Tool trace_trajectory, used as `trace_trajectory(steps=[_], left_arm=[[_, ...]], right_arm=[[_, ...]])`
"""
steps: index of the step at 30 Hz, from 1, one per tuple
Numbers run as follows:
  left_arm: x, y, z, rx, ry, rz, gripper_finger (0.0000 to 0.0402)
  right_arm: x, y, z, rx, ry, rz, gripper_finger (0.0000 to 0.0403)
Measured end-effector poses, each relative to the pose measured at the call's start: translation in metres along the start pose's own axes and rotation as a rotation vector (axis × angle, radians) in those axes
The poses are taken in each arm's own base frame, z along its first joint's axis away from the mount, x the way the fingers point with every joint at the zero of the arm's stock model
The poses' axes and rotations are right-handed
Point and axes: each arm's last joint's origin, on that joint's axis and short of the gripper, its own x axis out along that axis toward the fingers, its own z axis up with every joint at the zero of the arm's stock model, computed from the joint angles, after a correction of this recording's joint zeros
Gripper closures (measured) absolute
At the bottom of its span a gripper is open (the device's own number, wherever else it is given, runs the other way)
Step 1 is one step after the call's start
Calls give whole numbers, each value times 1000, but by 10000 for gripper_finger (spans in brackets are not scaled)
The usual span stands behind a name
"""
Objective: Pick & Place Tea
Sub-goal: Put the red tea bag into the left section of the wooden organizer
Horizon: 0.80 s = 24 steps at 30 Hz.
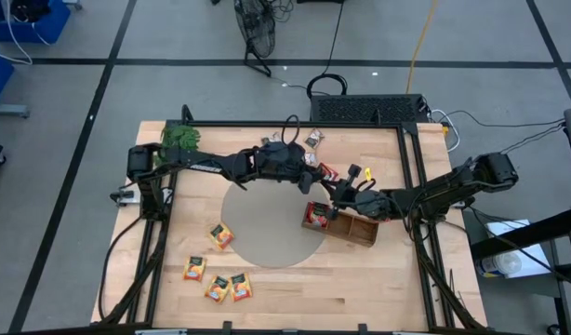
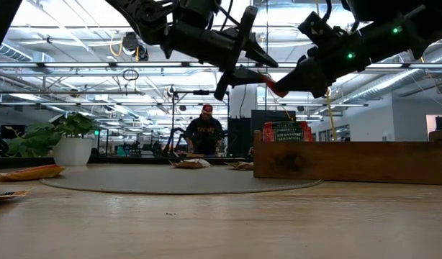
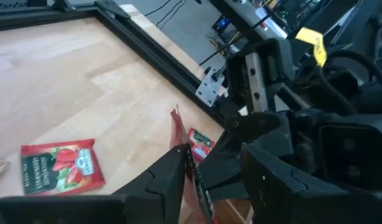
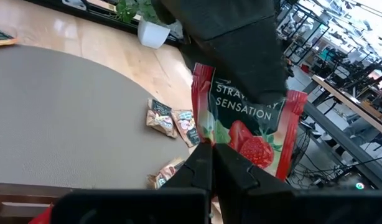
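A red tea sachet (image 4: pixel 259 130) printed with strawberries is held in the air over the table's middle by my right gripper (image 4: pixel 213 155), which is shut on it. My left gripper (image 3: pixel 216 158) is open, with one finger (image 4: pixel 241 50) in front of the sachet's upper part. In the left wrist view the sachet (image 3: pixel 177 127) shows edge-on between the fingers; whether they touch it I cannot tell. Another red sachet (image 2: pixel 287 132) stands upright in the left end of the wooden tray (image 1: pixel 355 230). My right gripper pinches the red sachet between its two fingers at the middle of one edge (image 4: pixel 227 142). The fingers come nearly level from the table's right side. The sachet stands out past the fingertips, lifted clear of the table, its free part reaching between my left gripper's fingers.
Two red sachets (image 3: pixel 60 165) (image 3: pixel 200 143) lie flat on the wood near the grippers. Several orange sachets (image 1: pixel 217 287) lie at the near left, and others (image 1: pixel 313 140) at the far edge. A grey round mat (image 1: pixel 267 228) covers the middle. A potted green sprig (image 1: pixel 180 138) stands far left.
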Motion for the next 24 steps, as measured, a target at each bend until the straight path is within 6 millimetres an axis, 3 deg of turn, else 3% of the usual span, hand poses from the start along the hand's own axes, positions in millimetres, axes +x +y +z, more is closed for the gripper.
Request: trace_trajectory(steps=[8,14,19,24], left_arm=[[0,3,-1,10,18,16,260],[-1,7,2,47,59,-39,385],[-5,7,6,165,73,-59,396],[-30,-9,23,410,20,30,398]], right_arm=[[0,0,0,8,-1,-3,403],[0,0,0,15,0,-1,403],[-1,1,0,86,-1,10,398],[-7,8,1,173,-4,43,376]])
